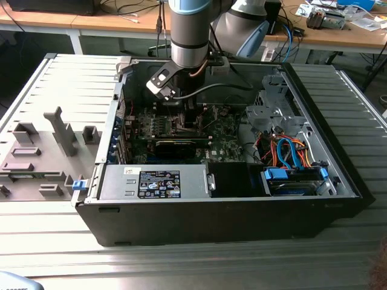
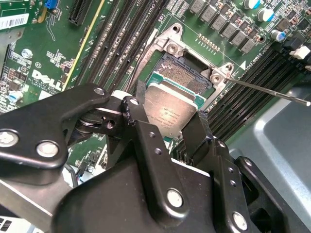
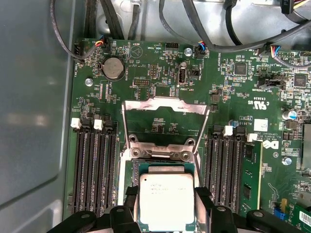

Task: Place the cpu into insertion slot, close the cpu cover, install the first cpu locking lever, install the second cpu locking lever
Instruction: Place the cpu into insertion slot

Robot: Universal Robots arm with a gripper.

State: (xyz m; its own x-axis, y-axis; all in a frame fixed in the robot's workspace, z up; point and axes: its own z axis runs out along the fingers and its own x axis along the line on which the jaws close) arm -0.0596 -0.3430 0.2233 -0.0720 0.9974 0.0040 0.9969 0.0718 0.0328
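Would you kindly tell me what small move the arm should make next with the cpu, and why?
Probably a slow, straight lowering. The gripper is shut on the cpu, which seems to hang just over the insertion slot, with bare contacts showing past one edge. The cpu cover stands swung open, so nothing appears to block the way down.

Matt silvery metal cpu (image 3: 166, 200); glossy green motherboard (image 3: 160, 73).
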